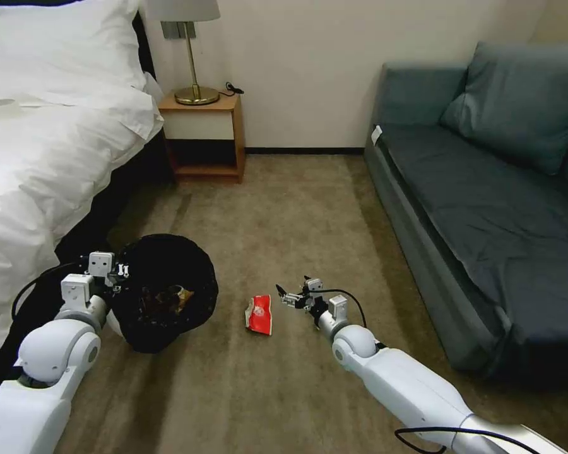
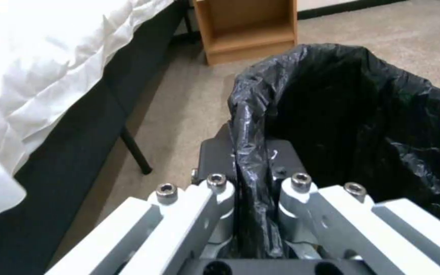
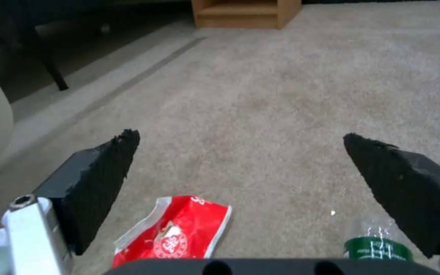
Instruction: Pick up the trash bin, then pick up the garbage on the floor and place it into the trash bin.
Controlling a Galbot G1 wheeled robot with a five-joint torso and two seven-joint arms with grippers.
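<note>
The right tool [image 3: 240, 152] hangs low over the carpet [image 3: 291, 95] with its two black fingers [image 3: 103, 183] spread wide and nothing between them. The red packet [image 1: 259, 314] lies flat just beside it, on the side toward the bin, nearer this arm than the other. It has a round white mark, but its writing is too small to read. A small clear bottle [image 3: 378, 244] with a green label sits close under the tool; its words are blurred too. The left tool [image 2: 253, 168] is pinched tight on the rim of the trash bin [image 1: 164, 290], with some trash already inside. Past the bin stand the bed [image 1: 50, 145] and the wooden nightstand [image 1: 205, 135].
</note>
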